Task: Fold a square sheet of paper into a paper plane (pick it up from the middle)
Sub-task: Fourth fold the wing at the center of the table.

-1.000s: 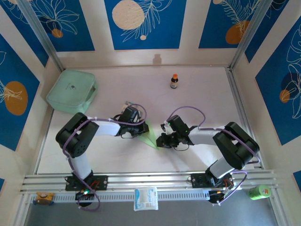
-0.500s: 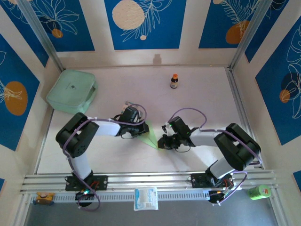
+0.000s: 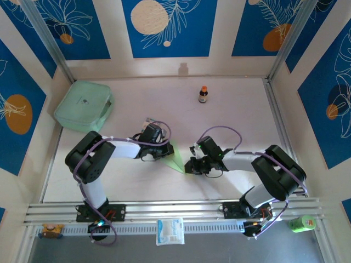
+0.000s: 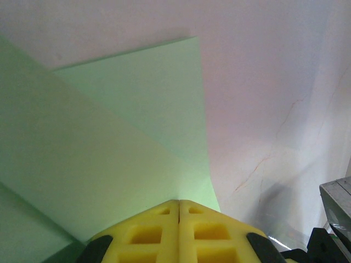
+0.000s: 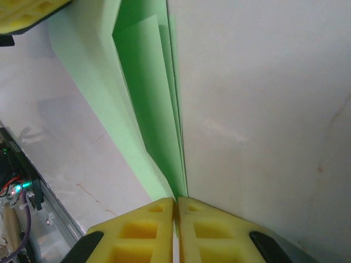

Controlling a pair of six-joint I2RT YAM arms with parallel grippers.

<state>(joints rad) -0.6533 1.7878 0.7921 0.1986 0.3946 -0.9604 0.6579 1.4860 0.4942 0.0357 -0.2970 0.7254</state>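
The square sheet of paper (image 3: pixel 176 160), pale lime green and folded into a narrow pointed strip, lies on the table between my two grippers. In the left wrist view the paper (image 4: pixel 109 137) spreads broad, with a folded flap, under my left gripper (image 4: pixel 179 204). Its yellow fingers are shut, tips down on the sheet. The left gripper (image 3: pixel 166 151) stands at the paper's far left end. In the right wrist view the paper's layered folded edges (image 5: pixel 156 109) run straight into the seam of my right gripper (image 5: pixel 176 201), which is shut on them. The right gripper (image 3: pixel 190 166) is at the near tip.
A mint-green plastic box (image 3: pixel 84 106) sits at the back left. A small brown bottle with an orange cap (image 3: pixel 203 94) stands at the back centre. A white packet (image 3: pixel 169 230) and a green can (image 3: pixel 303 223) lie beyond the near rail.
My right gripper has closed a little more and shifted slightly towards the near edge, with the paper's tip in it. The left arm has stayed still.
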